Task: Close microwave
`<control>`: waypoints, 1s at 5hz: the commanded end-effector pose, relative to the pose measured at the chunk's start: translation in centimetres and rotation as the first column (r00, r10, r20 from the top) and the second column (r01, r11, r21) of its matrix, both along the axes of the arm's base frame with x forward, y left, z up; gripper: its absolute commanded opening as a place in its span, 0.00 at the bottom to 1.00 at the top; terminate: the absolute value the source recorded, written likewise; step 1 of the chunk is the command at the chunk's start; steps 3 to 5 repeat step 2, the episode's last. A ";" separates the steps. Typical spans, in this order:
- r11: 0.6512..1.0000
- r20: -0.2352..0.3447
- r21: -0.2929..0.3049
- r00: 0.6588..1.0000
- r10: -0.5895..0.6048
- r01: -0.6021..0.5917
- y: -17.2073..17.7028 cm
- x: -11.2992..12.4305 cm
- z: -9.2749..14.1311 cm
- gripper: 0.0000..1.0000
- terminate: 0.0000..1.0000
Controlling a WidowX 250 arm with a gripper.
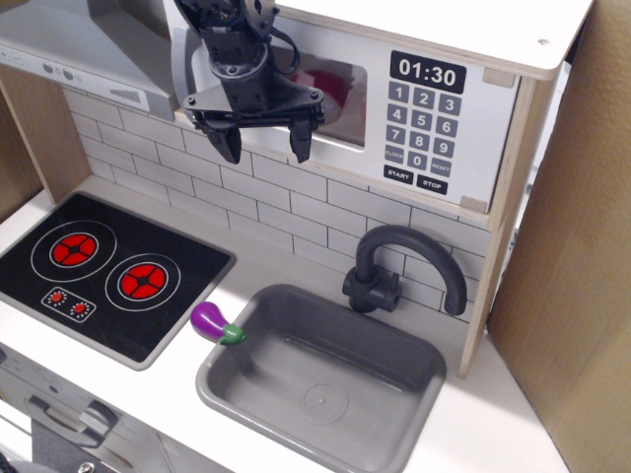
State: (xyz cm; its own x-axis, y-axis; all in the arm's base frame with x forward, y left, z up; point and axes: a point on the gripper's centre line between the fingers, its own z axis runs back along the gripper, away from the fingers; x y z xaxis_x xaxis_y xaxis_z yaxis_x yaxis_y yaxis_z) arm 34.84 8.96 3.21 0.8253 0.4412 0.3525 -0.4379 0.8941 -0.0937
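Microwave point(434, 118) is sitting at 12 to 1 o'clock in the view, tucked under the wooden top shelf point(473, 34), above the tiled backsplash point(296, 212). Its light-grey door point(463, 108) is lying nearly flush with the box front; whether it is fully seated cannot be told, since the arm is hiding the left end and the handle. The keypad point(422, 133) is facing out, clock point(427, 75) reading 01:30, with START and STOP keys along the bottom row. Something red is showing through the window point(330, 89), too blurred to name.

Hand point(262, 148) is hanging at 11 o'clock, directly in front of the door's left part, fingers pointing down. The two black fingertips point(300, 146) are standing wide apart with nothing between them. Whether the hand's body is touching the door cannot be told from this angle.

Range hood point(89, 49) is sitting at 10 o'clock, left of the hand.

On the desk point(256, 266): the black cooktop point(108, 271) at 8 o'clock is showing two red burners. A purple eggplant point(217, 323) is lying at 7 o'clock between the cooktop and the grey sink point(325, 379), just beside the sink's left rim. The black faucet point(399, 266) is arching at 4 o'clock behind the sink.

A cardboard panel point(577, 246) is standing along the right edge, at 3 o'clock.
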 end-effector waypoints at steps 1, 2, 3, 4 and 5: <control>1.000 0.071 0.012 0.997 0.017 -0.018 0.5 0.9 2.1 1.00 0.00; 1.000 0.099 0.014 0.995 0.018 -0.019 0.5 0.8 2.3 1.00 1.00; 1.000 0.099 0.014 0.995 0.018 -0.019 0.5 0.8 2.3 1.00 1.00; 1.000 0.099 0.014 0.995 0.018 -0.019 0.5 0.8 2.3 1.00 1.00; 1.000 0.099 0.014 0.995 0.018 -0.019 0.5 0.8 2.3 1.00 1.00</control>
